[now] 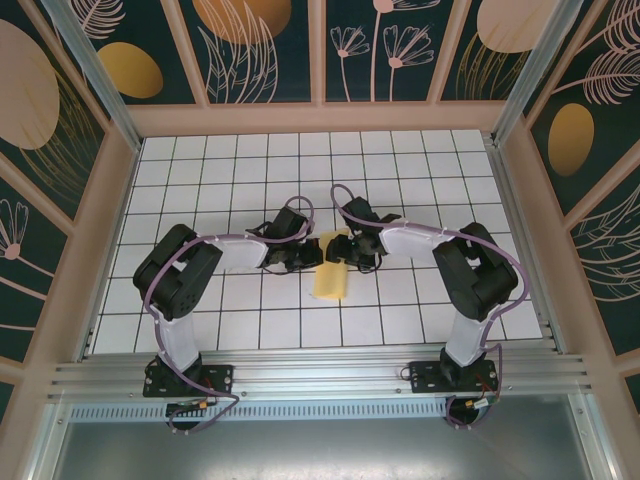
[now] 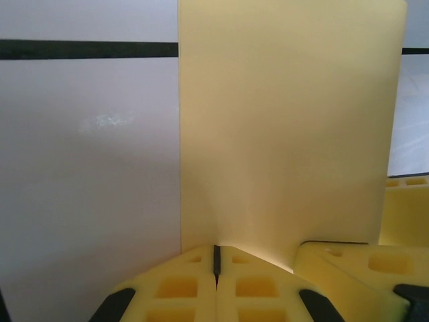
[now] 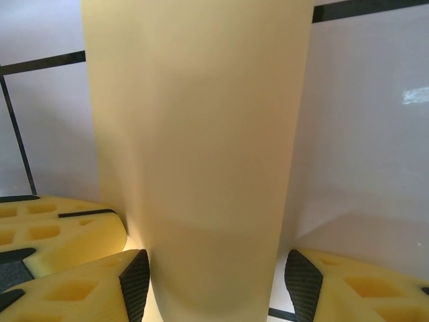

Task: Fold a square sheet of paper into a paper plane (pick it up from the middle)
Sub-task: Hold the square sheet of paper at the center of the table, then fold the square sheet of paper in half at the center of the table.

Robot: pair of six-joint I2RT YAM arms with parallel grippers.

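Both your arms bend inward at the elbow and meet over the middle of the table (image 1: 200, 180), wrists facing each other. Your left gripper (image 1: 300, 256) is fully closed; in its wrist view the two yellow fingertips (image 2: 194, 282) meet and pinch the lower edge of the sheet of paper (image 2: 281, 134). Your right gripper (image 3: 218, 285) stands open, one dark pad (image 3: 135, 285) on each side of the curved paper (image 3: 201, 134), not clamping it. The sheet (image 1: 330, 280) is slightly curved. Its long axis runs from the far edge toward the near edge, and the free end lies on the tiles.
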